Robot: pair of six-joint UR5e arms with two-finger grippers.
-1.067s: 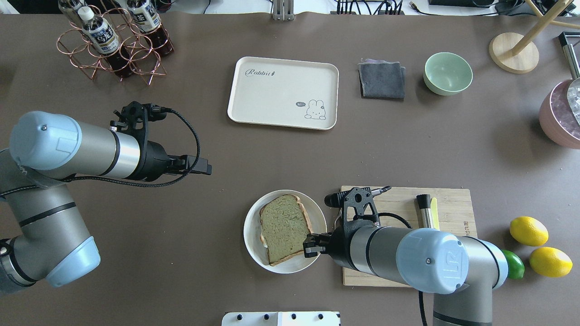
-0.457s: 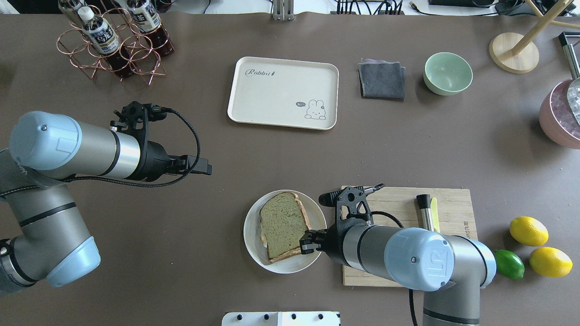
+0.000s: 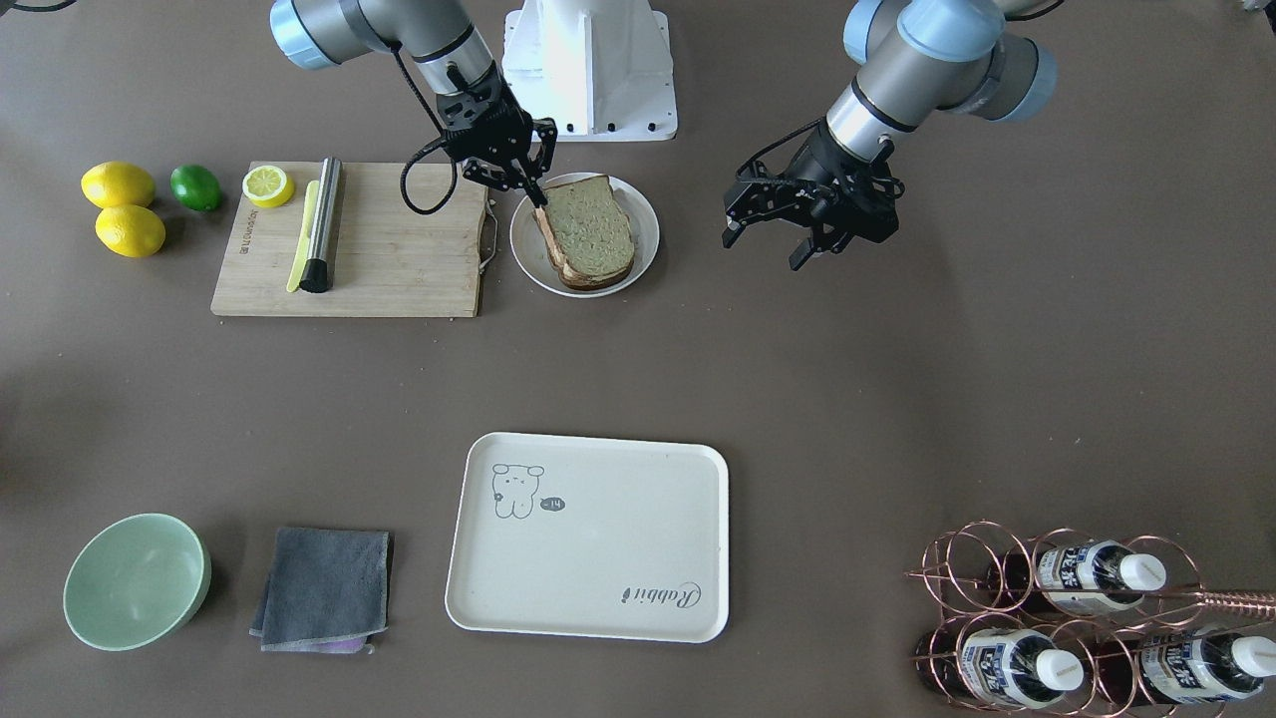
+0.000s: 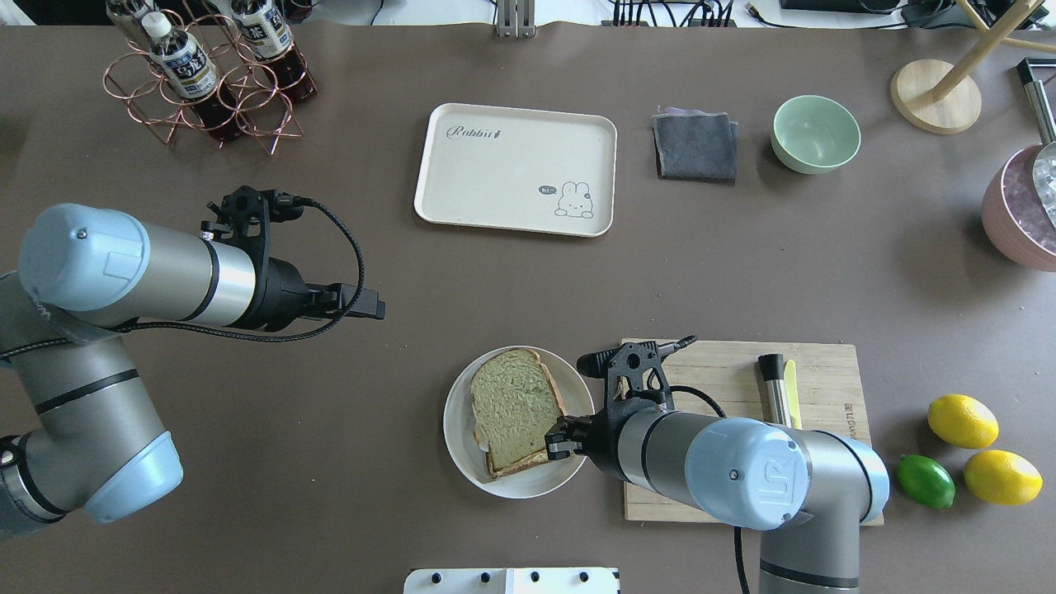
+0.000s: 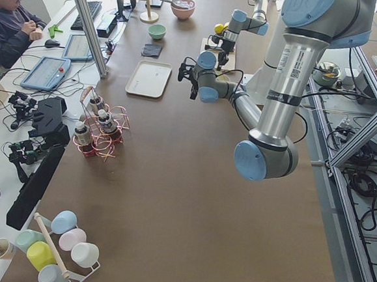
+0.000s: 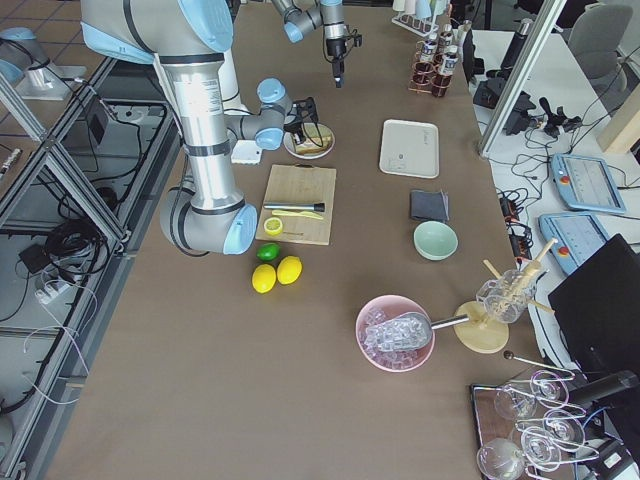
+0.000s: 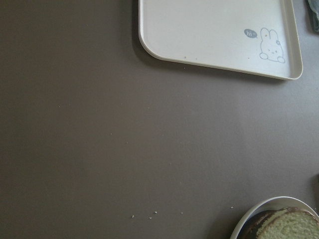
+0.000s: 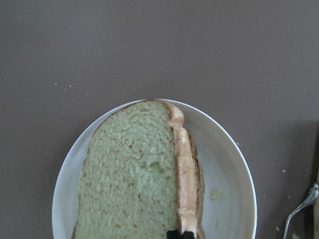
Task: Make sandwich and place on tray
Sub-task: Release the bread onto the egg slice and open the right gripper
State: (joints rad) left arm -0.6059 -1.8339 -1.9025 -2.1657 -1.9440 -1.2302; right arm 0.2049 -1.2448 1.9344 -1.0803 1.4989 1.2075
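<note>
The sandwich [image 4: 513,417], two brown-crusted slices with pale greenish faces, lies on a round white plate [image 4: 511,488]. It also shows in the front view [image 3: 588,231] and the right wrist view [image 8: 134,174]. Its filling is hidden but for a white sliver at the left edge. My right gripper [image 4: 554,441] is shut, and its tip [image 8: 179,233] pinches the crust at the sandwich's right edge. My left gripper [image 3: 763,251] is open and empty, hovering left of the plate. The cream Rabbit tray [image 4: 495,181] lies bare at the far middle.
A wooden cutting board [image 4: 726,367] with a steel-handled tool [image 4: 774,388] lies right of the plate. Lemons [image 4: 961,421] and a lime [image 4: 926,481] lie beyond it. A grey cloth [image 4: 695,147], green bowl [image 4: 815,134], bottle rack [image 4: 206,74] and pink ice bowl [image 4: 1019,214] stand at the back.
My right gripper has moved down at the sandwich's edge. The sandwich has shifted slightly left and turned a little on the plate. The left arm has not moved.
</note>
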